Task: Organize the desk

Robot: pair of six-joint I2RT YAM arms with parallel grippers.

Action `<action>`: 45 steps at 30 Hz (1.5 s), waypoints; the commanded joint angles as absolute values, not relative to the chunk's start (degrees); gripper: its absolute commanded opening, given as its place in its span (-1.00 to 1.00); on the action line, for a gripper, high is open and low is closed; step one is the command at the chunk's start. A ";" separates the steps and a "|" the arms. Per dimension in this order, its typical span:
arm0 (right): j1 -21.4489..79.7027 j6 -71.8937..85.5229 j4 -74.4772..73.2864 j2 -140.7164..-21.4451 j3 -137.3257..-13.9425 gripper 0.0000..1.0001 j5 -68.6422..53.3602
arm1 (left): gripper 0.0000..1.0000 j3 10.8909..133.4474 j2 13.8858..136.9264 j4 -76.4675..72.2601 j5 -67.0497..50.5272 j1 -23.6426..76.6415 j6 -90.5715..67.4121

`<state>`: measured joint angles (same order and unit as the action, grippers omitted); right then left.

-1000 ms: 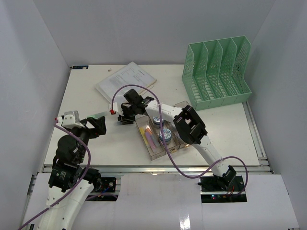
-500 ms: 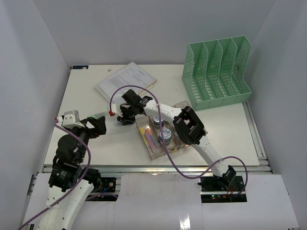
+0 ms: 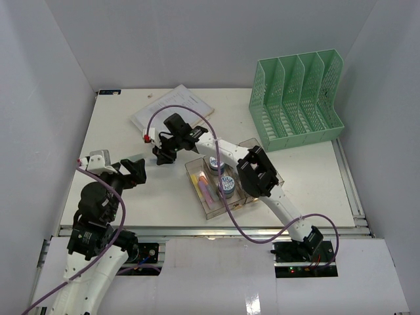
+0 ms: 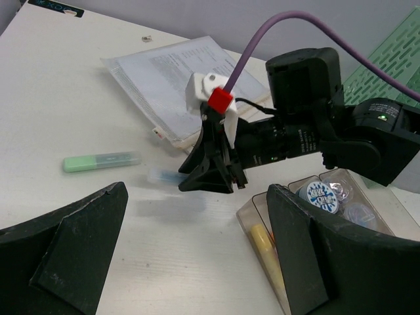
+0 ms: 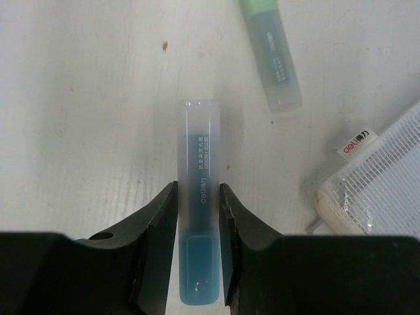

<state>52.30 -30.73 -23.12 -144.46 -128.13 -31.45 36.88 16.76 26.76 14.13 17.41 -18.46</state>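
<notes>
The desk (image 3: pixel 164 197) is a white tabletop. A blue highlighter (image 5: pixel 199 151) is held just above it, left of the clear tray (image 3: pixel 210 211), and my right gripper (image 5: pixel 198 197) is shut on its rear half, both fingers pressed against its sides. From the left wrist view the right gripper (image 4: pixel 210 184) points down at the blue highlighter (image 4: pixel 163 176). A green highlighter (image 4: pixel 102 161) lies further left, apart from it. My left gripper (image 4: pixel 197 262) hovers open and empty over bare desk at the near left (image 3: pixel 131 172).
A mesh document pouch (image 3: pixel 172 108) with papers lies at the back, its corner (image 5: pixel 374 177) close to the right gripper. The clear tray (image 4: pixel 252 210) holds yellow and pink markers and round tape rolls. A mint-green mesh file rack (image 3: pixel 298 98) stands at the back right.
The right gripper has shifted left and a little toward the back, and its fingers have narrowed onto the blue highlighter. The left arm has stayed put.
</notes>
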 commanded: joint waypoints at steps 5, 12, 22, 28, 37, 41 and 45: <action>46.84 -5.33 -10.43 -124.16 -116.10 -0.84 -37.50 | 0.96 36.47 16.84 26.01 13.07 17.31 -18.36; 43.51 2.76 -4.57 -101.47 -81.76 -0.84 -28.49 | 0.96 36.25 21.13 25.13 12.17 17.31 -19.60; 44.93 9.80 -2.52 -93.59 -64.08 -0.83 -17.51 | 0.96 35.46 42.20 21.66 3.38 17.23 -46.68; 45.09 10.96 -0.63 -96.79 -63.86 -0.32 -19.19 | 0.96 35.32 50.19 22.18 7.09 17.15 -60.15; 45.18 10.38 -0.64 -95.85 -64.14 0.35 -23.52 | 0.78 38.78 58.20 26.43 11.77 14.17 -72.50; 45.11 5.18 -3.40 -92.50 -65.29 0.41 -26.54 | 0.73 39.33 62.58 25.67 6.79 8.79 -73.67; 41.71 -18.69 -16.59 -88.44 -70.00 0.57 -51.58 | 0.65 40.64 67.54 24.11 0.56 2.49 -72.85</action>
<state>44.79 4.88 -5.56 -95.04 -63.58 -26.11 37.64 63.70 25.25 7.18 7.76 -70.85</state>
